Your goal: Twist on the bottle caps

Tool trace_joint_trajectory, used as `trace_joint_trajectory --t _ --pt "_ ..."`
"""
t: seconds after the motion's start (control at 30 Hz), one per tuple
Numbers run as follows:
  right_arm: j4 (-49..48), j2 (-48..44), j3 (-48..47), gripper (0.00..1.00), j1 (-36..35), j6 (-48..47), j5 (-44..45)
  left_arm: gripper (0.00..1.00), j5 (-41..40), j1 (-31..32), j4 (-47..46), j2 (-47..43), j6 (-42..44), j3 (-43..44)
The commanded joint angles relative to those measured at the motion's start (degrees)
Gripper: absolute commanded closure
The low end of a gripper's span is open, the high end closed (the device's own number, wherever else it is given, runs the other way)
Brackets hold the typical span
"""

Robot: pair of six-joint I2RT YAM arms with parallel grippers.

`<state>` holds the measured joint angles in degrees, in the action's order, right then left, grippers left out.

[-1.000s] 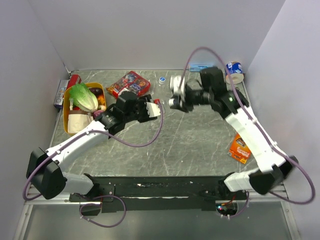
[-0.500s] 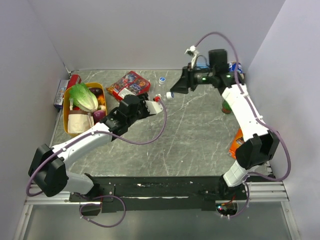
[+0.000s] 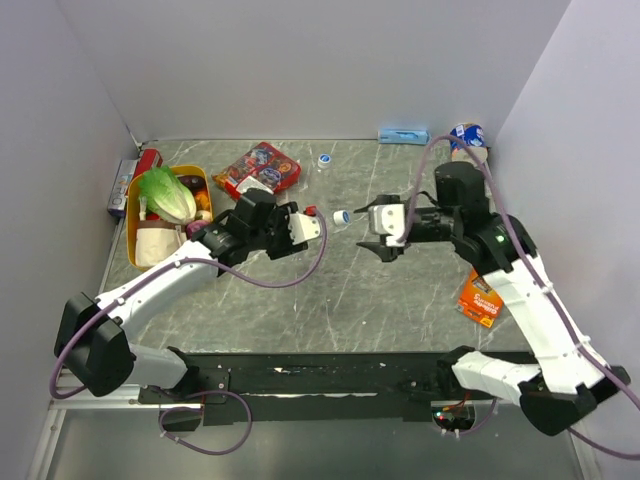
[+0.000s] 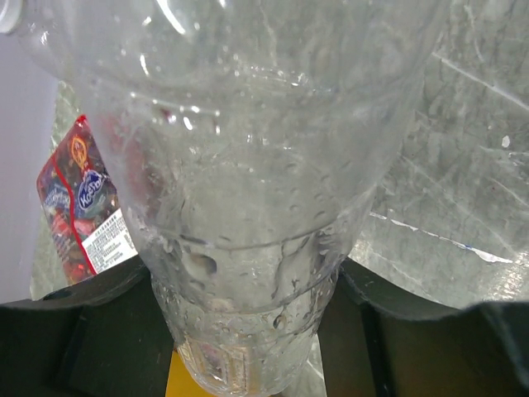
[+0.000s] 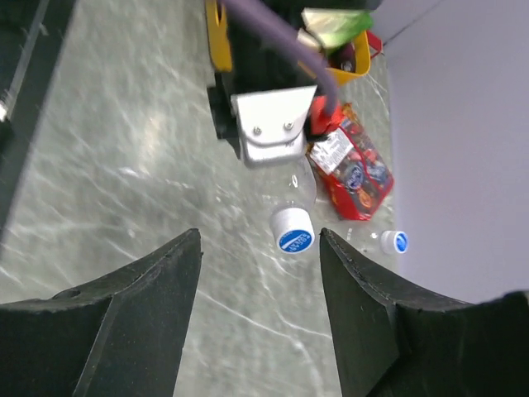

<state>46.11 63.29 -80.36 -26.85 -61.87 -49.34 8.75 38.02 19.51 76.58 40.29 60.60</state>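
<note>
My left gripper (image 3: 312, 222) is shut on a clear plastic bottle (image 4: 248, 207), held lying level above the table. The bottle fills the left wrist view between my black fingers (image 4: 74, 331). A white cap (image 3: 342, 216) with a blue disc sits on its neck and shows end-on in the right wrist view (image 5: 293, 232). My right gripper (image 3: 385, 232) is open and empty, just right of that cap and facing it (image 5: 259, 241). A second such cap (image 3: 324, 160) lies near the back wall and also shows in the right wrist view (image 5: 395, 241).
A red snack packet (image 3: 258, 167) lies behind the left gripper. A yellow tub (image 3: 133, 215) with lettuce and a red can (image 3: 148, 160) are at the far left. An orange packet (image 3: 480, 297) lies right, and a blue-and-white tin (image 3: 467, 135) is back right.
My right arm swung from the back wall toward the table's middle, its open gripper closing in on the capped neck. My left gripper dropped slightly with the bottle.
</note>
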Motion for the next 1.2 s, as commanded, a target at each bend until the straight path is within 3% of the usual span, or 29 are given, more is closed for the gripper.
trace_joint_trajectory --t 0.0,0.47,0.6,0.67,0.83,0.93,0.97,1.07,1.13,1.17 --pt "-0.5 4.65 -1.02 0.34 -2.06 -9.15 6.1 0.99 5.31 -0.4 -0.78 -1.16 1.45 3.21" --pt "-3.92 8.69 -1.29 0.4 -2.86 -7.48 7.86 0.99 7.33 -0.49 -3.69 -2.4 2.33 2.51" --pt "-4.1 9.57 -1.82 0.46 -2.77 -5.2 6.63 0.99 7.51 -0.4 -4.65 -2.66 2.33 2.25" --pt "-3.4 10.8 -2.95 0.53 -2.85 -4.41 6.1 0.99 7.33 -0.49 -6.06 -3.1 2.51 1.63" --pt "-1.64 14.13 -7.26 0.84 -2.51 3.23 2.85 0.99 6.72 -0.49 -7.29 -3.27 1.28 1.1" --pt "-2.24 16.68 -10.6 0.98 -1.02 14.28 -0.82 0.99 6.01 -0.49 -9.3 -3.28 -1.26 0.31" --pt "-5.56 17.48 -12.09 1.0 -0.23 25.11 -1.71 0.99 5.58 -0.49 -10.97 -3.36 -3.45 -0.39" --pt "-10.76 20.99 -15.25 1.0 3.29 46.66 -6.9 0.99 5.31 -0.23 -13.52 -3.19 -8.72 -1.53" --pt "-10.86 22.92 -17.02 1.0 3.21 50.6 -5.34 0.99 5.92 -0.05 -14.41 -2.84 -11.1 -1.97" --pt "-10.95 22.93 -17.81 1.0 2.95 50.88 -4.11 0.75 6.19 0.04 -14.32 -2.57 -12.85 -1.98"
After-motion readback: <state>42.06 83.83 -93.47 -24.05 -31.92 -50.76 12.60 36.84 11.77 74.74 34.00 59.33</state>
